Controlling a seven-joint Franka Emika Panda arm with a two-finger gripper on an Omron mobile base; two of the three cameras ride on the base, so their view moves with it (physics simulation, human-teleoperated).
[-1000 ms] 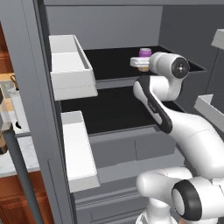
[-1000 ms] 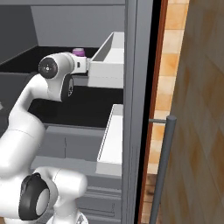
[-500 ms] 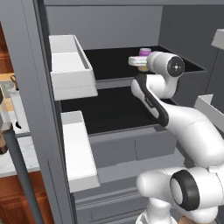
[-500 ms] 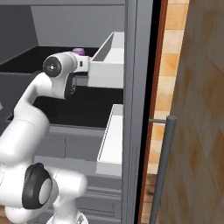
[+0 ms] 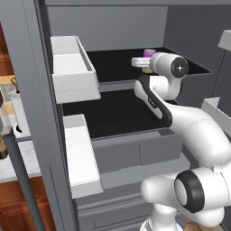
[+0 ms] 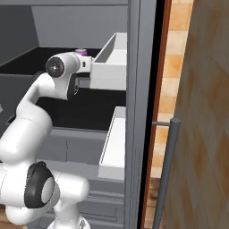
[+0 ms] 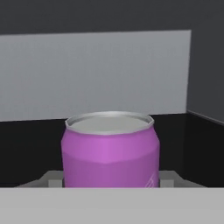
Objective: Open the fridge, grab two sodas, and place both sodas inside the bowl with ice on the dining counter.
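Our two small grey fingers (image 7: 54,178) stand one on each side of the pink-purple drink can with a silver top (image 7: 110,151), around the middle of its height. In the hand view we see a tip at the left of the can and a tip at the right, both very near to its wall. We cannot tell if they already press on it or if a little gap remains, so we do not say that the can is held.

The can stands upright on the black upper shelf (image 5: 117,67) of the open matte-grey fridge (image 5: 27,90), toward the right front part of that shelf and well away from the grey back wall. In the left base view its purple top (image 5: 149,53) shows just beyond the white gripper (image 5: 140,62), and in the right base view it shows just behind the white wrist (image 6: 81,52).

The relation that matters for the coming move is simple. The can lies straight ahead of the fingers and between them. Its long axis is vertical, while the hand reaches in about level with the shelf, so the fingers meet the round wall from the two sides. We judge that the next step is to finish closing on the can and then draw it out toward the shelf's front edge, past the white door bins (image 5: 74,74).
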